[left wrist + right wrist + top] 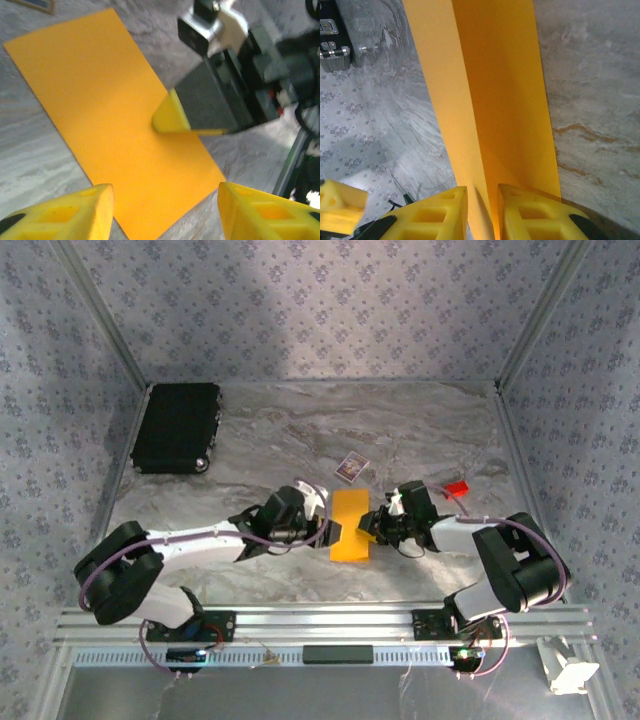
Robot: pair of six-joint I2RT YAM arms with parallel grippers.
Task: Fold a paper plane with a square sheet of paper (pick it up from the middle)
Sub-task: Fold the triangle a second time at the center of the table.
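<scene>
A grey marbled surface (420, 430), walled by pale patterned wallpaper (300, 310), carries a black case (178, 427) far left. The square sheet of paper (350, 527), folded to a strip, lies near-centre. The left hand (165, 195) gapes wide at its left edge; the right hand (482, 195) pinches its right edge.

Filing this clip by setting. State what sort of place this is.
Likely a lab robot test cell, not a home: a left arm and right arm bolted to an aluminium rail, a marbled table, and patterned panels boxing it in.
</scene>
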